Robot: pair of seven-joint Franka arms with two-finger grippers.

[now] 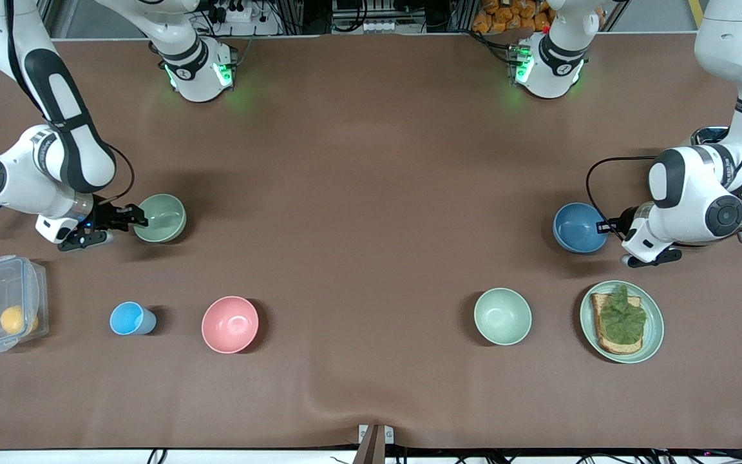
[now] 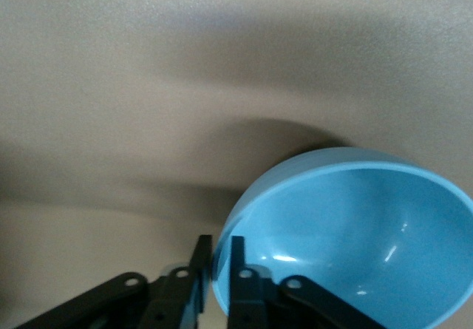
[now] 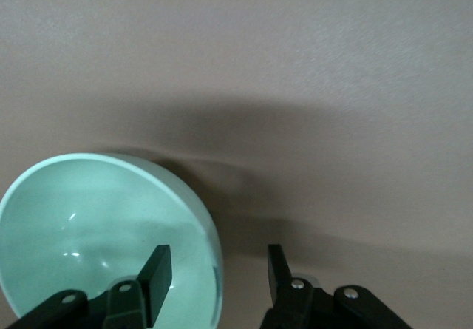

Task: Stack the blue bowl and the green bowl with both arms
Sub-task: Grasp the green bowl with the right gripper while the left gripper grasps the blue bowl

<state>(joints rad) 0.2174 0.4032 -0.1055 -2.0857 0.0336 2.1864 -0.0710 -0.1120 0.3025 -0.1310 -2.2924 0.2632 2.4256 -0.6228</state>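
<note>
The blue bowl (image 1: 578, 227) sits near the left arm's end of the table. My left gripper (image 1: 603, 227) is shut on its rim, one finger inside and one outside; the left wrist view shows the gripper (image 2: 219, 245) pinching the bowl's (image 2: 355, 233) edge. The green bowl (image 1: 161, 218) sits near the right arm's end. My right gripper (image 1: 138, 218) is open and straddles its rim. In the right wrist view, one finger of the gripper (image 3: 216, 261) is inside the bowl (image 3: 89, 225) and the other is outside, with neither touching it.
Nearer the front camera stand a paler mint bowl (image 1: 502, 316), a pale-green plate (image 1: 655, 330) with toast and lettuce, a pink bowl (image 1: 230, 324), a light-blue cup (image 1: 129, 318) and a clear lidded box (image 1: 4, 312). A silver toaster (image 1: 711, 136) stands beside the left arm.
</note>
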